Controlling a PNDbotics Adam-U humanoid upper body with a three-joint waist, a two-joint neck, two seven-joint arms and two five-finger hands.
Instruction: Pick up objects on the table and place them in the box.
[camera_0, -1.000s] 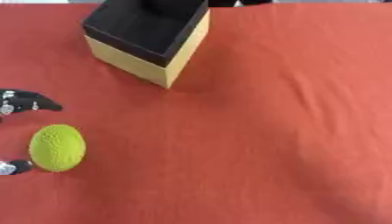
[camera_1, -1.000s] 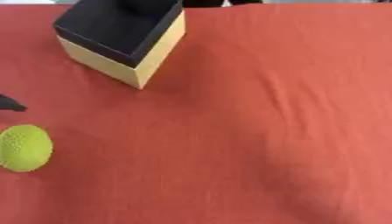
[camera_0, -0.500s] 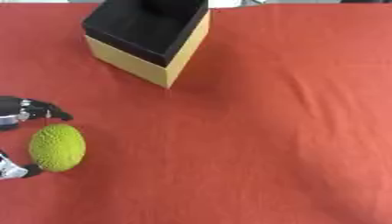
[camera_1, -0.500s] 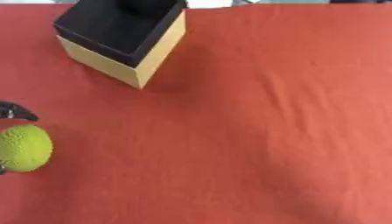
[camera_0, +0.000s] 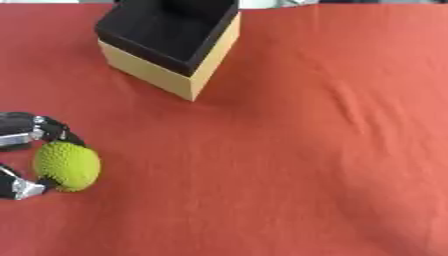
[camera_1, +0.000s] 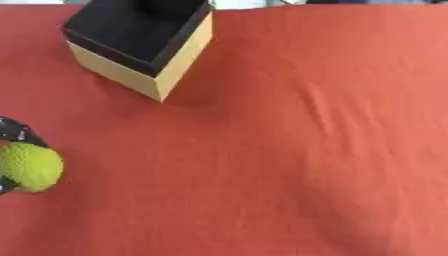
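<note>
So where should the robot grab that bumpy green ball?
Around its middle, coming in from the left. The green ball is round and bumpy, with no handle, so fingers need to sit on opposite sides of it. The left hand already does this at the table's left edge: one finger curls over the far side, another under the near side.

We see a matt red cloth (camera_0: 332, 150), slightly creased; the green ball (camera_0: 67, 166) is rough and bumpy. The box (camera_0: 169, 47) looks like matt card, black inside.
</note>
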